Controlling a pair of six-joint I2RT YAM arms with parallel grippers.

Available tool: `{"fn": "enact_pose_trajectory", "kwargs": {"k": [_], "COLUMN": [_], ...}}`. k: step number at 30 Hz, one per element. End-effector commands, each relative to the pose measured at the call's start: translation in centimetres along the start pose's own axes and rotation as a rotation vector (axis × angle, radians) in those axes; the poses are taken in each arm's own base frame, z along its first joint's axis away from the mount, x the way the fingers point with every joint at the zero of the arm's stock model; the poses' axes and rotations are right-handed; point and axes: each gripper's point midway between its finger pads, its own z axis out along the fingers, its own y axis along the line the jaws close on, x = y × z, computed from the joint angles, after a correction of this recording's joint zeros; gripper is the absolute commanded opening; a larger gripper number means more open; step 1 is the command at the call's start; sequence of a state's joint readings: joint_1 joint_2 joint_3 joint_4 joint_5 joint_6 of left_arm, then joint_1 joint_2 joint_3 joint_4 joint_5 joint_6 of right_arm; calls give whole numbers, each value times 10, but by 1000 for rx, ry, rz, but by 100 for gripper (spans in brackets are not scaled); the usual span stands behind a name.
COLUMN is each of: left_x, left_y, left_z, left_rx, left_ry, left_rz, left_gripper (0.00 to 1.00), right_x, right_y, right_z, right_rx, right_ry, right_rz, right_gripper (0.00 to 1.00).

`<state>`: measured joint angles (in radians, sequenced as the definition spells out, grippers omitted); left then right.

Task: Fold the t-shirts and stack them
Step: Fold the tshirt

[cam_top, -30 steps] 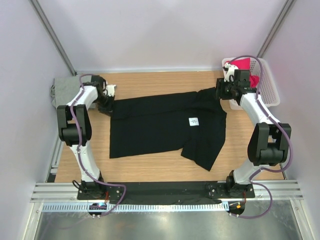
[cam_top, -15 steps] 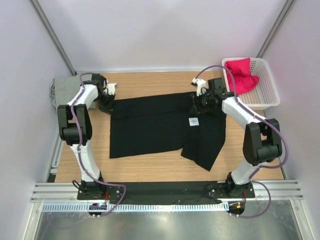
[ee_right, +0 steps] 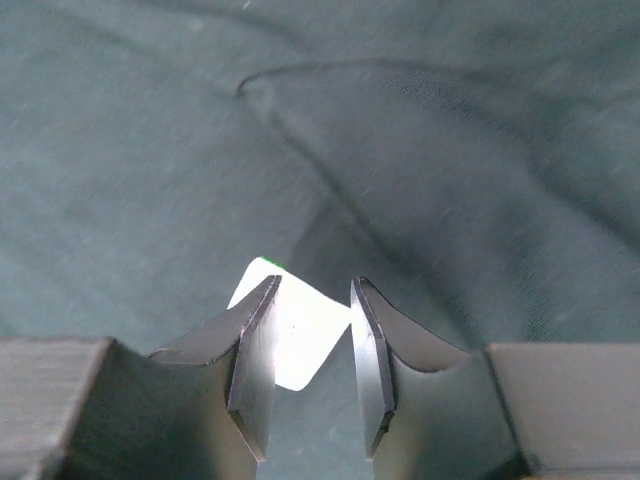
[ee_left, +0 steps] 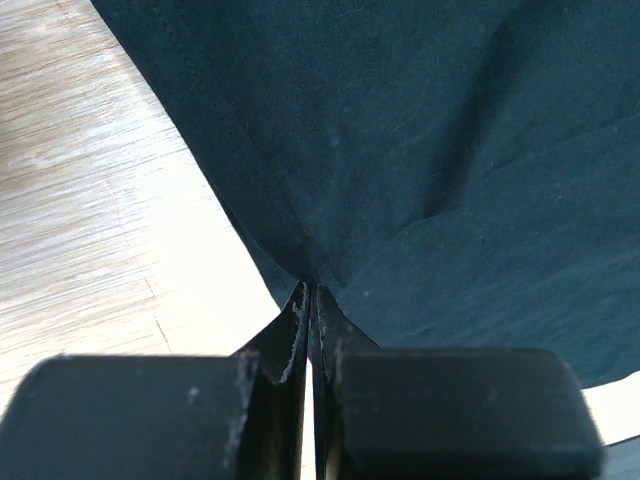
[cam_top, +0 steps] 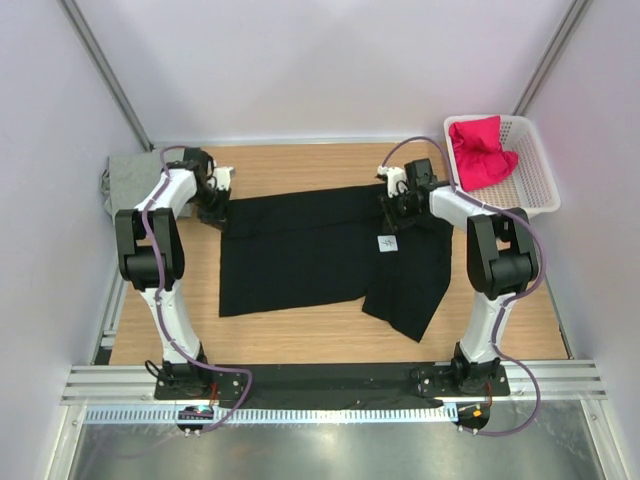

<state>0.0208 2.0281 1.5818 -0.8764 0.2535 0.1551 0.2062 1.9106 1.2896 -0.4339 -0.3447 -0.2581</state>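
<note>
Low over black t-shirt (cam_top: 300, 250), right arm (cam_top: 455, 203), jaws apart

A white plastic mesh basket (cam_top: 541, 192) sits at the far right corner of the wooden table (cam_top: 300, 165), its near end overhanging the table's right edge. Pale walls (cam_top: 330, 70) enclose the space. Ribbed aluminium rails (cam_top: 330, 392) run along the near edge.
</note>
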Motion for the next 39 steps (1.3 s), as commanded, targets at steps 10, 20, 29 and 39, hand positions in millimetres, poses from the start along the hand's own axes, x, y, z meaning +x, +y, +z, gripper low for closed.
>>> {"fn": "enact_pose_trajectory", "kwargs": {"k": [10,20,29,39], "left_x": [0,1,-1,-12], "left_y": [-3,-2,-2,-1], "left_z": [-1,-1,-3,-3], "left_rx": [7,2,1,2], "left_ry": [2,3,-2,-20], "left_rz": [-12,-11,-5,3], "left_gripper": [0,0,0,0], "right_x": [-32,-37,-46,-28], "right_y": [-37,-44,-37,14], "right_z": [8,18,-7,-46], "right_rx": [114,118,124,-4], "right_ry": [-68,-78,-95,-61], "right_rz": [-33,-17,-37,37], "right_gripper": [39,33,1,1]}}
